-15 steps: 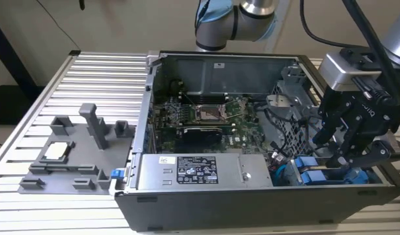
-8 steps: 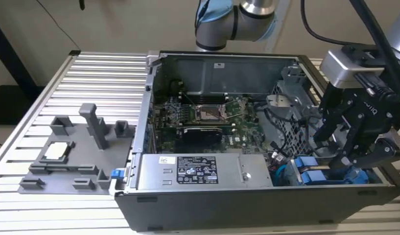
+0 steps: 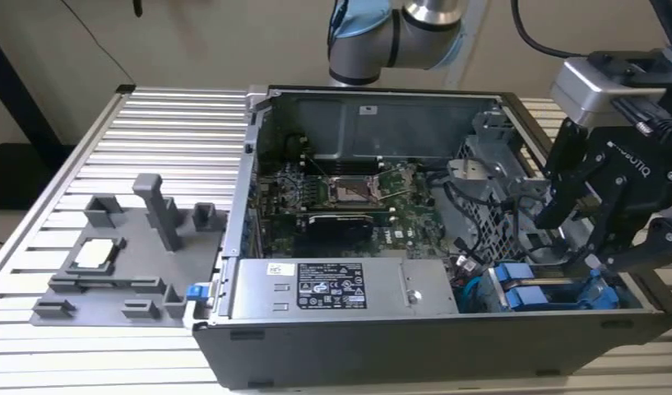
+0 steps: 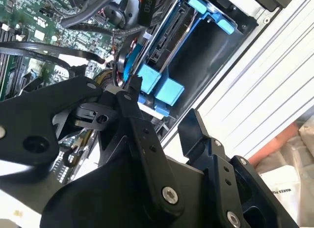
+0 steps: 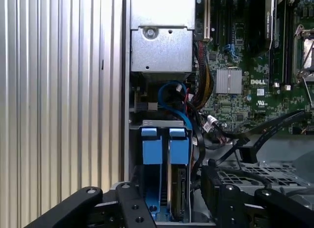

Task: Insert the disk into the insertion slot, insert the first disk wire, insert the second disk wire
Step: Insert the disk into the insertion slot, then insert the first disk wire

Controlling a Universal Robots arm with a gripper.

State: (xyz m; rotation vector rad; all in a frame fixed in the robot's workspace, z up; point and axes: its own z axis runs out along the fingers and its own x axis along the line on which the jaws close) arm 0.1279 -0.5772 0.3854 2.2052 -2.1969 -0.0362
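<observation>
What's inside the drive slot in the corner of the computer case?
The disk in its blue caddy stands inside the insertion slot, connector edge showing. A second blue caddy sits beside it; whether that holds a drive is hidden in shadow.

The pincer (image 5: pixel 174 201), fingers (image 5: pixel 132 208) spread, hangs over the bay (image 5: pixel 157 124), where the disk (image 5: pixel 177 188) and blue tabs (image 5: pixel 152 147) fill the room right under it. Close on one side the cage (image 5: pixel 250 173) and black cables (image 5: pixel 265 129) crowd in; just past the other finger stands the case wall (image 5: pixel 126 90), with open desk (image 5: pixel 59 115) outside it. Beyond the tabs from the pincer a blue cable (image 5: pixel 171 83) loops before the power box (image 5: pixel 159 46), leaving only a narrow gap there.
</observation>
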